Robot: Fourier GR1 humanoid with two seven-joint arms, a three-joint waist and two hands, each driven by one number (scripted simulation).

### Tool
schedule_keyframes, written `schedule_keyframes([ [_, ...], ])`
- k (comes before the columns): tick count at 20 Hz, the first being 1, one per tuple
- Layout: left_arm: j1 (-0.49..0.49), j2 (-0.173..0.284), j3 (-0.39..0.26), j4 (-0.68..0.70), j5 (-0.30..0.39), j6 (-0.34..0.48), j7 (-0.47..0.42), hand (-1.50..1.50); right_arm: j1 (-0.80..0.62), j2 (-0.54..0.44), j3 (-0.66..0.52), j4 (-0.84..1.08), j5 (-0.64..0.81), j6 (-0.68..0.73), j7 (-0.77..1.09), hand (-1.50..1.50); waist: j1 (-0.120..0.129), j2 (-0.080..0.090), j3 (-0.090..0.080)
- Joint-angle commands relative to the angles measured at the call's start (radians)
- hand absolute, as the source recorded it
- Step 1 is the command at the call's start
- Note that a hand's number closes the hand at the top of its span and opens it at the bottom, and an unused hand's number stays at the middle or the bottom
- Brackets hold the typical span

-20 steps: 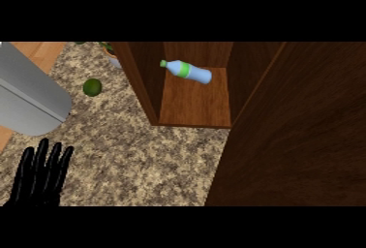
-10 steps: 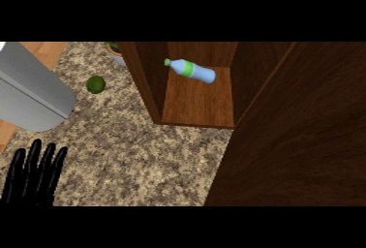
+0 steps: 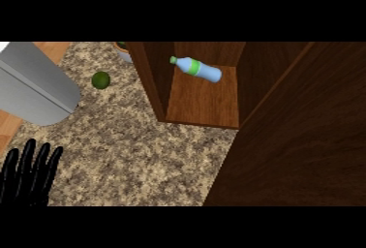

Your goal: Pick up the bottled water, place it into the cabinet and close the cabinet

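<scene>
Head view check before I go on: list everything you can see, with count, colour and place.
bottled water: one, pale blue with green cap, lying on its side inside the cabinet
cabinet: one, dark brown wood, upper middle, open
cabinet door: one, dark brown, fills the right side
green fruit: one, on the counter left of the cabinet
grey object: one, large, left edge
bowl-like item: one, mostly hidden, top edge by the cabinet
counter: speckled beige stone
left hand: black, open, resting lower left, fingers up

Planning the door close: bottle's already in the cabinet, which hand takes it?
Probably right: the open cabinet door fills the view's right side. Only the left hand shows, open at the far lower left; the right is out of view.
</scene>
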Motion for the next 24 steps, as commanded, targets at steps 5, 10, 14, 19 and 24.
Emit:
schedule_keyframes([
  [5, -0.005, 0.021, 0.001, -0.004, 0.004, -0.045, 0.002, -1.50, -0.012, 0.162, 0.094, 0.214, -0.175, -0.072, 0.078, 1.50, 0.060, 0.031, -0.001],
  [10, -0.007, 0.042, 0.005, -0.013, 0.007, -0.074, 0.006, -1.50, 0.009, 0.168, 0.066, 0.261, -0.377, -0.061, 0.120, 1.50, 0.091, 0.039, 0.000],
  [14, 0.002, 0.041, 0.028, -0.016, 0.024, -0.072, 0.002, -1.50, 0.011, 0.169, -0.058, 0.246, -0.396, -0.156, 0.071, 1.50, 0.045, 0.025, 0.004],
  [19, 0.013, 0.038, 0.046, 0.003, 0.025, -0.065, -0.008, -1.50, 0.050, 0.169, -0.167, 0.227, -0.361, -0.233, 0.011, 1.50, 0.004, 0.024, 0.004],
  [24, 0.024, 0.039, 0.051, 0.010, 0.038, -0.087, -0.013, -1.50, 0.023, 0.170, -0.242, 0.260, -0.378, -0.305, -0.027, 1.50, 0.018, 0.030, 0.003],
])
